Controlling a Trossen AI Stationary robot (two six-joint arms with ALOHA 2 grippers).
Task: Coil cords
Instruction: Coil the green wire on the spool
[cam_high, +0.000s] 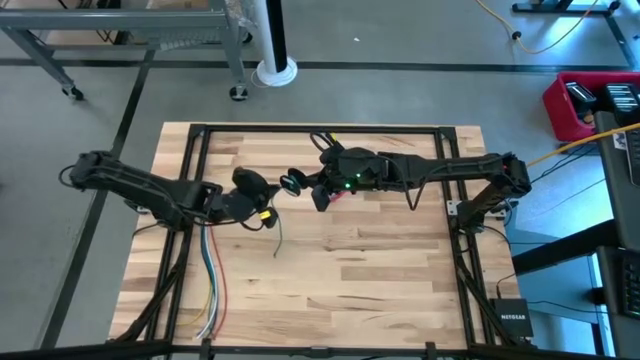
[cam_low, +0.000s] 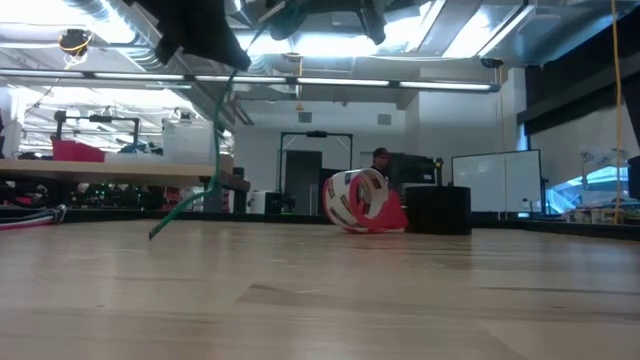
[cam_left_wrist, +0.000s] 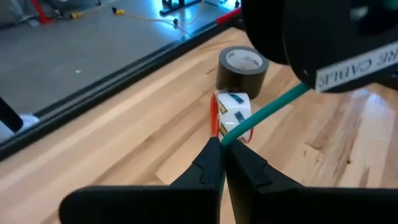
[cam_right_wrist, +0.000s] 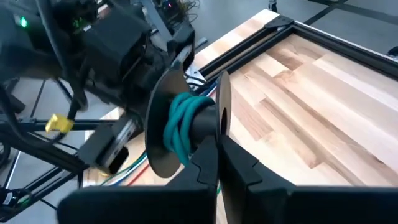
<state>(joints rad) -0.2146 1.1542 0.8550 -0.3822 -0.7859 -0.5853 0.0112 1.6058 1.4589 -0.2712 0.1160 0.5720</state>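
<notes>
A thin green cord (cam_high: 278, 235) is partly wound on a small black spool (cam_right_wrist: 186, 121) held above the table's middle. My left gripper (cam_left_wrist: 222, 144) is shut on the cord just left of the spool (cam_high: 292, 183). My right gripper (cam_right_wrist: 214, 148) is shut on the spool from its right side. Below my left gripper the cord's loose tail (cam_low: 212, 150) hangs down, and its free end (cam_low: 153, 235) reaches the table top. My left gripper pinches the green cord (cam_left_wrist: 231, 137) between its two fingertips, a short way from the spool. The cord runs straight from the fingers up to the spool (cam_left_wrist: 323, 37). My right gripper pinches the rim of one of the spool's black flanges (cam_right_wrist: 222, 115) between its two fingers. The spool is clear of the table, its axis about level, with several green turns (cam_right_wrist: 180, 127) around its hub.
A grey tape roll (cam_left_wrist: 242, 64) and a white-and-red tape roll (cam_left_wrist: 231, 112) lie on the table behind the spool, near my right gripper (cam_high: 310, 190). Long green, yellow, red and white wires (cam_high: 212, 290) run along the table's left side. A black box (cam_low: 437, 210) stands at the right edge.
</notes>
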